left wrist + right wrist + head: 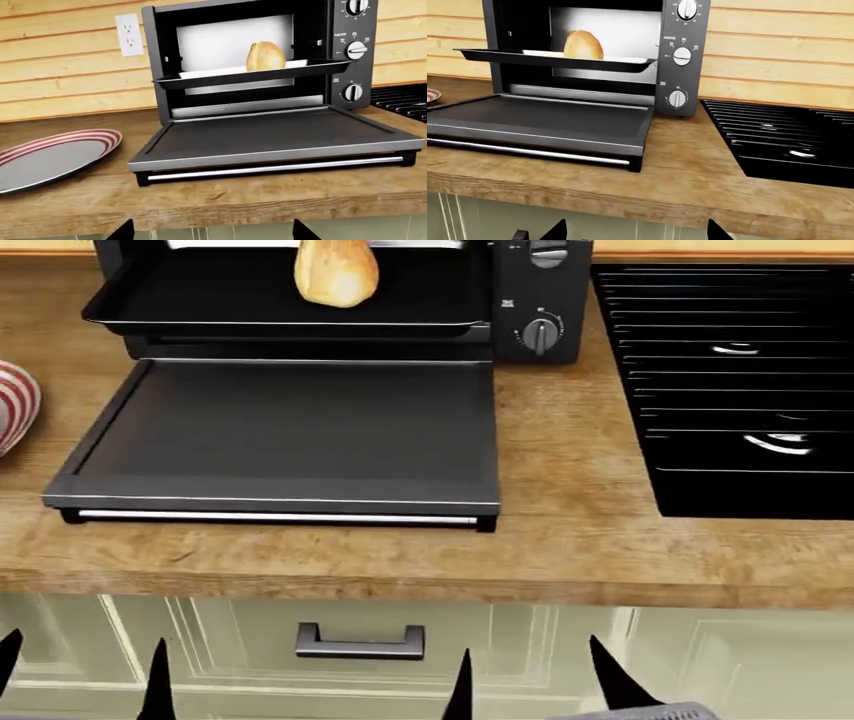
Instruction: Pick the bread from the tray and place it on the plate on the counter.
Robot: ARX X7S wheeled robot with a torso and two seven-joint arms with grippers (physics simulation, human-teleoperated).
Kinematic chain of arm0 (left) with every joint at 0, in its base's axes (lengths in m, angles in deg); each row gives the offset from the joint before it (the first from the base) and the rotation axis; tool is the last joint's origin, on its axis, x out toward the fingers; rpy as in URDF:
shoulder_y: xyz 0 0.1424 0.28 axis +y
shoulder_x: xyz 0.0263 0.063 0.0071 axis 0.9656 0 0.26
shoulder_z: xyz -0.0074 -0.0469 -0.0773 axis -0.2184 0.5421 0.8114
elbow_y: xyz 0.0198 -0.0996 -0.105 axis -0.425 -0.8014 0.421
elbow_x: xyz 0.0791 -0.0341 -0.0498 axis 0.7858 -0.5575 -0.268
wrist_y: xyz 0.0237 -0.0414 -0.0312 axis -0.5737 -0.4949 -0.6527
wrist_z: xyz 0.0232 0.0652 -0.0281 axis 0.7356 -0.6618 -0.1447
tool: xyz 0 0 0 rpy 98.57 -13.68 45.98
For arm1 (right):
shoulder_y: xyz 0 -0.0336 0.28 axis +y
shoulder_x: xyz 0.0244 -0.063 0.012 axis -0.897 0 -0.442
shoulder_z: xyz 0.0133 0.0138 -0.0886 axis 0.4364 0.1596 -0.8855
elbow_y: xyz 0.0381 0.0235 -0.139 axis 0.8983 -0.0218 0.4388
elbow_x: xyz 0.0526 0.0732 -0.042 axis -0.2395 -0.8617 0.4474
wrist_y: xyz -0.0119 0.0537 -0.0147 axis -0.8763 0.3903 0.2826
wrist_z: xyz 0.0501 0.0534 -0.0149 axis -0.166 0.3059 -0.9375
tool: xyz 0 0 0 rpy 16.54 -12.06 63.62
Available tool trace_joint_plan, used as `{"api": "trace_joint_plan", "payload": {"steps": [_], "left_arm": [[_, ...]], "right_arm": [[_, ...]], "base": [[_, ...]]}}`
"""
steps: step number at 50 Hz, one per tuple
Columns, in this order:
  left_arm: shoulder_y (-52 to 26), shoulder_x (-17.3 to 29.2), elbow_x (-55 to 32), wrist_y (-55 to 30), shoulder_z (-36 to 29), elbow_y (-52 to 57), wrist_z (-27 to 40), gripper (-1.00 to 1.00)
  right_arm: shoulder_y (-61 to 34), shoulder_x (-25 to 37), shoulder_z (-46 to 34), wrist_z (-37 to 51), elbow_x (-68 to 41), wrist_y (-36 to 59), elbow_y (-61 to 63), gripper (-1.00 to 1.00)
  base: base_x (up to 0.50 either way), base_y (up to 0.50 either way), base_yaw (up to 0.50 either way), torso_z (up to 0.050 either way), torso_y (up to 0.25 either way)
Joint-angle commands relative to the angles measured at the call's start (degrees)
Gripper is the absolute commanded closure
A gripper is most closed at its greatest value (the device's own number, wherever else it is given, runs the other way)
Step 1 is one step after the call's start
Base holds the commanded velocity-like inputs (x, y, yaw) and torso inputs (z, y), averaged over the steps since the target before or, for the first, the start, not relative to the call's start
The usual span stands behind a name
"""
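Observation:
The bread [335, 270], a golden-brown roll, sits on the black tray [160, 310] that sticks out of the open toaster oven; it also shows in the left wrist view [266, 56] and the right wrist view [583, 45]. The red-striped plate [50, 157] lies on the wood counter [561, 530] left of the oven; only its edge [11, 405] shows in the head view. My left gripper [83, 680] and right gripper [527, 680] are both open and empty, low in front of the counter's front edge, well short of the bread.
The oven's door panel [287, 435] lies flat, open on the counter below the tray. The oven's knob column [539, 300] stands right of the tray. A black ridged stovetop [734, 380] is at the right. A cabinet drawer with a handle [359, 642] is below the counter.

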Motion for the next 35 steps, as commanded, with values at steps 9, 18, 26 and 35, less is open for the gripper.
{"api": "trace_joint_plan", "payload": {"steps": [9,18,26,35], "left_arm": [[-0.96,1.1,0.16,-5.64,0.77,5.8,-1.09,-1.0],[-13.65,4.02,-1.01,-27.87,0.61,17.24,-3.53,-1.0],[-23.19,5.86,-1.66,-40.88,0.44,23.59,-4.77,-1.0],[-35.4,10.31,-13.49,-51.85,2.1,25.99,0.71,-1.0]], "right_arm": [[-1.39,0.17,0.51,0.02,0.06,4.82,4.38,-1.0],[-12.23,2.45,1.51,0.35,-0.46,25.53,17.53,-1.0],[-20.97,4.01,1.85,0.69,-0.5,36.18,23.45,-1.0],[-28.5,7.04,4.69,-0.28,-0.72,45.52,28.41,-1.0]], "base": [[0.0,0.5,0.0,0.048,0.06],[0.0,0.05,0.0,0.048,0.059],[0.0,0.0,0.0,0.048,0.06],[0.0,0.0,0.0,0.048,0.06]]}}
